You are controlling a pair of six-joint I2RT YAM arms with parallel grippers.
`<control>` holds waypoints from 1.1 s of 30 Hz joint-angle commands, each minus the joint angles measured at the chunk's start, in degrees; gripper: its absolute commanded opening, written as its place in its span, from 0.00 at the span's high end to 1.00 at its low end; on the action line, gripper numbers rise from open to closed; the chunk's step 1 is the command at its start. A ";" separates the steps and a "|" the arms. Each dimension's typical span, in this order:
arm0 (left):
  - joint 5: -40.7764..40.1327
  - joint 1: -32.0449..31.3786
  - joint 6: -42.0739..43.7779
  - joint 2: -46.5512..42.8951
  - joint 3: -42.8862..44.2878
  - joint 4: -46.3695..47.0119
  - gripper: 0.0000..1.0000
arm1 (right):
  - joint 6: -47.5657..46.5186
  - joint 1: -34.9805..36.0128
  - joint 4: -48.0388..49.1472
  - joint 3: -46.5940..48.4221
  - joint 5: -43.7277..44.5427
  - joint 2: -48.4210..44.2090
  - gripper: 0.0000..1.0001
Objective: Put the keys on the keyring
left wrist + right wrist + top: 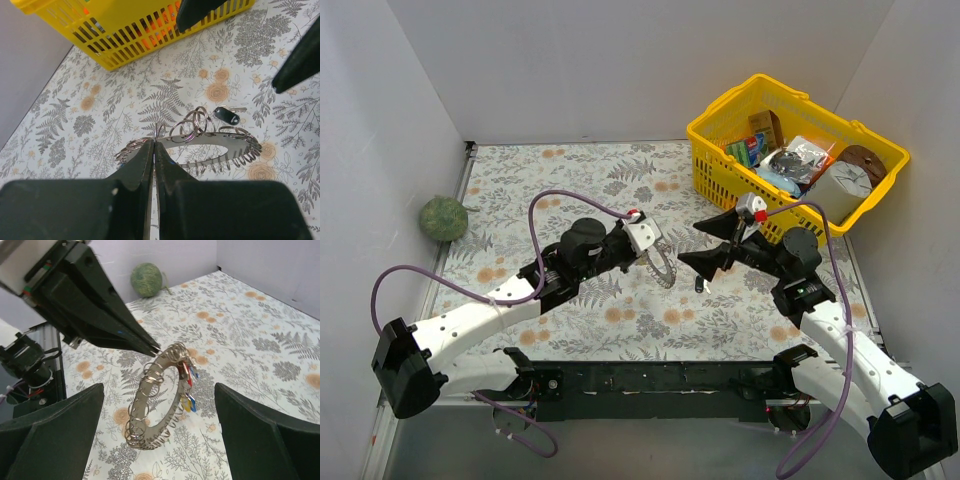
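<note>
Floral-patterned bench (620, 180): the left tool (154, 146) is clamped on the rim of the large silvery ridged metal keyring (235, 146), held on edge at centre. The right tool (688, 245) stands with fingers apart, just right of it. Small coloured-head keys (187, 387) apparently hang on the ring; a dark-headed key (226, 115) lies beside it.

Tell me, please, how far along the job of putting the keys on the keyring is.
Done: a few coloured keys already hang on the keyring. In hand: the left tool is shut on the ring's rim, holding it on edge, while the right tool is open and empty beside it. Left: a dark key lies loose on the table, not yet picked up.
</note>
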 commanded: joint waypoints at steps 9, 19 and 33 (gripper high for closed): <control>1.03 -0.37 -1.33 -5.18 -3.30 2.20 1.00 | -0.60 -0.56 -16.35 1.49 22.41 -0.25 0.06; 6.58 -0.28 -1.50 -7.38 -5.77 1.59 1.00 | -2.36 -2.66 -18.64 -0.53 18.81 6.87 0.11; 5.26 -0.37 -3.26 -5.54 -5.68 1.59 1.00 | -2.36 -4.87 -33.05 8.43 23.64 26.12 0.30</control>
